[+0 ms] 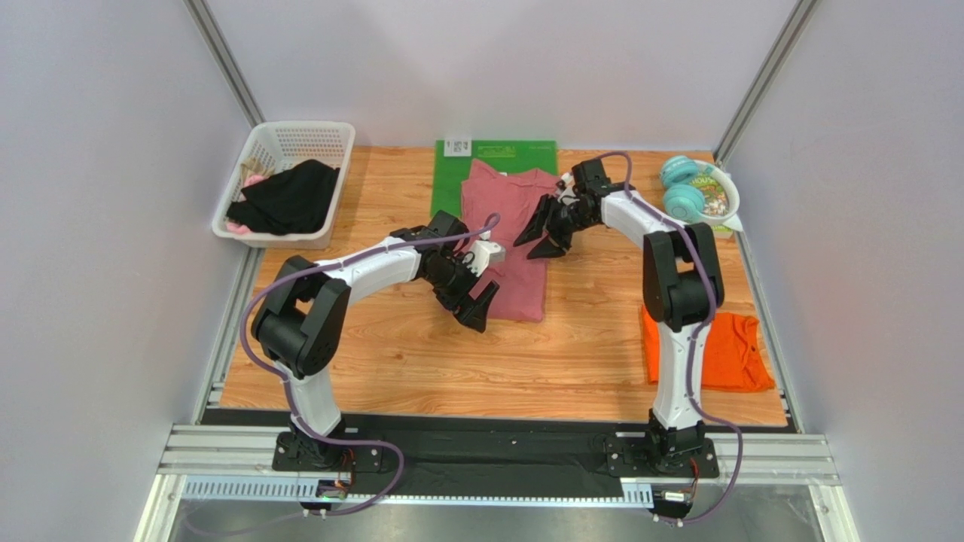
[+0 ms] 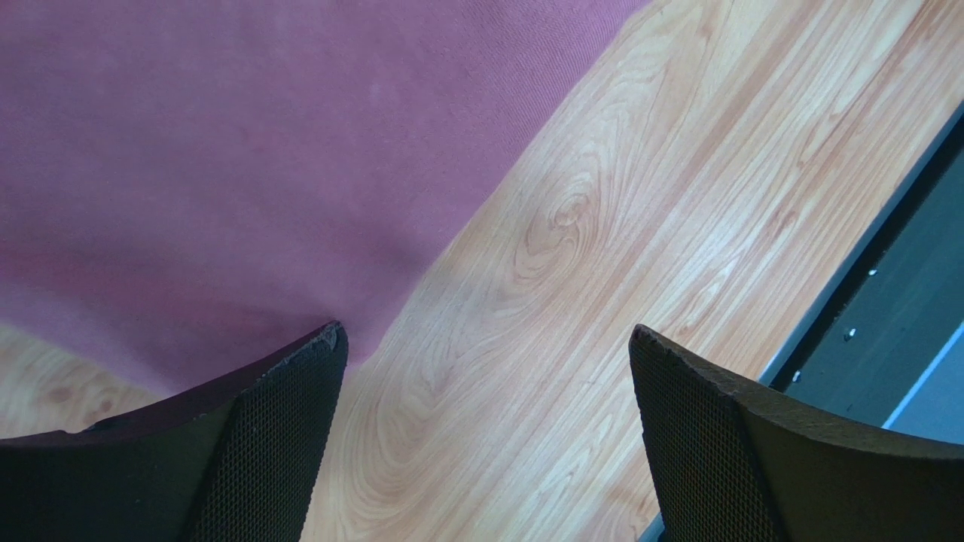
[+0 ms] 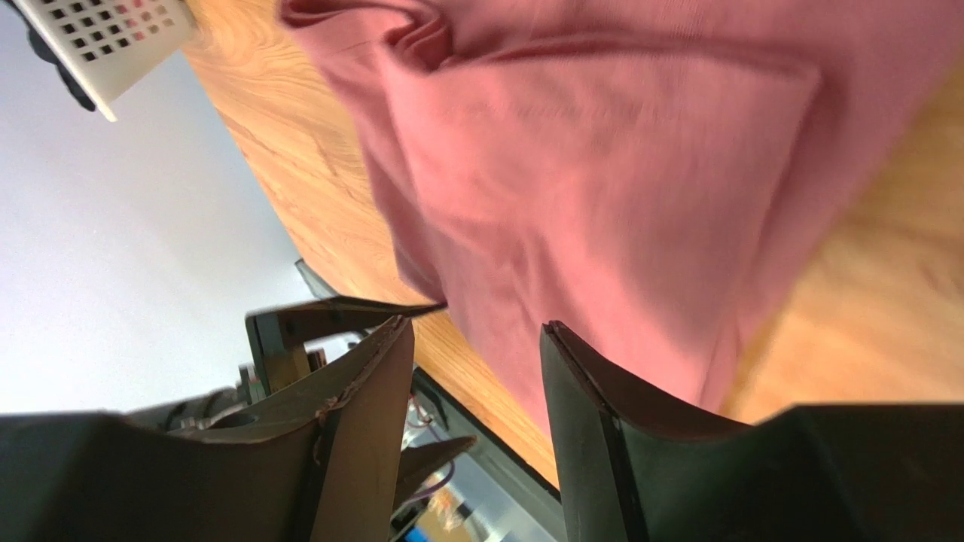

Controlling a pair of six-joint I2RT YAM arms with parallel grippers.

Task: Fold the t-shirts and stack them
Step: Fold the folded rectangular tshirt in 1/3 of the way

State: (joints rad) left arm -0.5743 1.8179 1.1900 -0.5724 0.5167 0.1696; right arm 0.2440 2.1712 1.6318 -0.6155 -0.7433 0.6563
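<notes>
The dusty rose-pink t-shirt [image 1: 506,237] lies folded into a long strip in the middle of the table, its far end on the green mat [image 1: 498,156]. The orange t-shirt [image 1: 707,350] lies folded at the right edge, beside the right arm. My left gripper [image 1: 475,303] is at the pink shirt's near left corner. In the left wrist view it [image 2: 487,350] is wide open over bare wood, its left fingertip at the edge of the shirt [image 2: 192,169]. My right gripper [image 1: 544,238] hovers at the shirt's right edge. In the right wrist view it [image 3: 475,330] is open and empty above the shirt [image 3: 611,169].
A white basket [image 1: 263,145] with a black cloth [image 1: 289,198] stands at the back left. A white bowl [image 1: 730,192] with teal round things [image 1: 682,186] sits at the back right. Grey walls close in both sides; the table's near edge meets a black rail [image 1: 498,435].
</notes>
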